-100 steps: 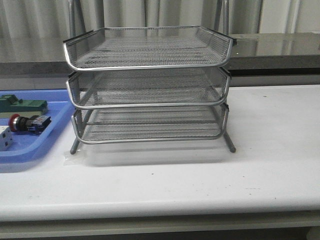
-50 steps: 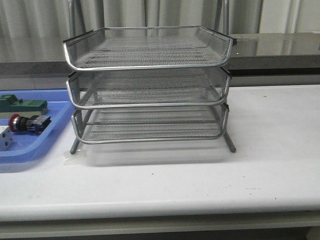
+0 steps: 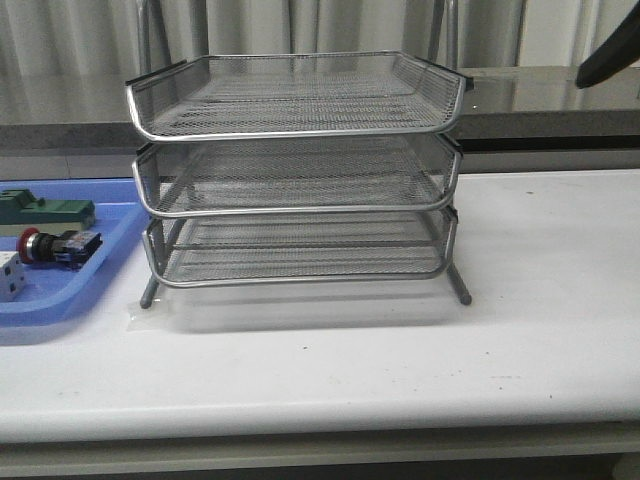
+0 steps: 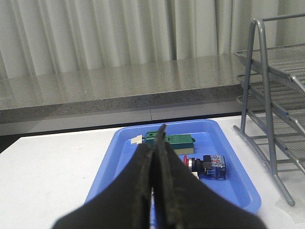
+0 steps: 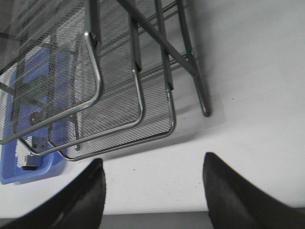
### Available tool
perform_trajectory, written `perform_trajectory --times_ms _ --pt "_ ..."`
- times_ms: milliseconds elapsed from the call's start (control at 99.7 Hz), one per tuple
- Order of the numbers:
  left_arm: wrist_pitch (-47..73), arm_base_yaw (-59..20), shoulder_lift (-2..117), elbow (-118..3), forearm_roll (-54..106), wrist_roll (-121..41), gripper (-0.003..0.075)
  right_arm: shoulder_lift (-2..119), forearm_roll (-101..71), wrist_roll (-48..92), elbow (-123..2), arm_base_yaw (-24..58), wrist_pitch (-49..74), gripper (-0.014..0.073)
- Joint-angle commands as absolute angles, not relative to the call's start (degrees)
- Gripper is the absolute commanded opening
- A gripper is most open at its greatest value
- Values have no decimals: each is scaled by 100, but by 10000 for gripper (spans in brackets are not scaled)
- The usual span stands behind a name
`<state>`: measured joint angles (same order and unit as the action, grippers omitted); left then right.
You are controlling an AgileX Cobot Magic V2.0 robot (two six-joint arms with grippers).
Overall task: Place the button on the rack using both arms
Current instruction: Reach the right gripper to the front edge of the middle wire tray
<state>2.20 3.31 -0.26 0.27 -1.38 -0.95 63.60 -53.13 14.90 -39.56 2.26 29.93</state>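
The red-headed button (image 3: 58,246) lies on its side in the blue tray (image 3: 70,295) at the table's left; it also shows in the left wrist view (image 4: 208,165). The silver three-tier mesh rack (image 3: 300,175) stands mid-table with its tiers bare. It also shows in the left wrist view (image 4: 274,95) and the right wrist view (image 5: 95,86). My left gripper (image 4: 157,136) is shut and empty, short of the tray's near side, with the button to one side of it. My right gripper (image 5: 151,164) is open and empty, high above the table's front by the rack. Only a black part of the right arm (image 3: 612,52) shows in the front view.
The blue tray (image 4: 228,157) also holds a green block (image 4: 174,140) and a white cube (image 3: 8,276). A grey ledge and curtains run behind the table (image 3: 540,260).
A black part of the right arm has come into the front view's top right corner. The button, tray and rack have not moved.
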Motion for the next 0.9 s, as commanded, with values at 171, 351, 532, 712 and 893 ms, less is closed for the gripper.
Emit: perform_trajectory --times_ms 171,351,532,712,893 --pt "-278 297 -205 219 -98 -33 -20 7361 -8208 4078 -4161 339 2963 451" --pt "-278 297 -205 219 -98 -33 -20 8053 -8957 4759 -4161 719 2985 451" --pt "-278 297 -205 219 -98 -33 -20 8549 -9577 5333 -4161 1006 2985 451" --pt "-278 297 -205 219 -98 -33 -20 8815 -10390 6021 -4201 1033 3113 451" --pt "-278 297 -205 219 -98 -33 -20 9182 -10734 6279 -4466 1033 3498 451"
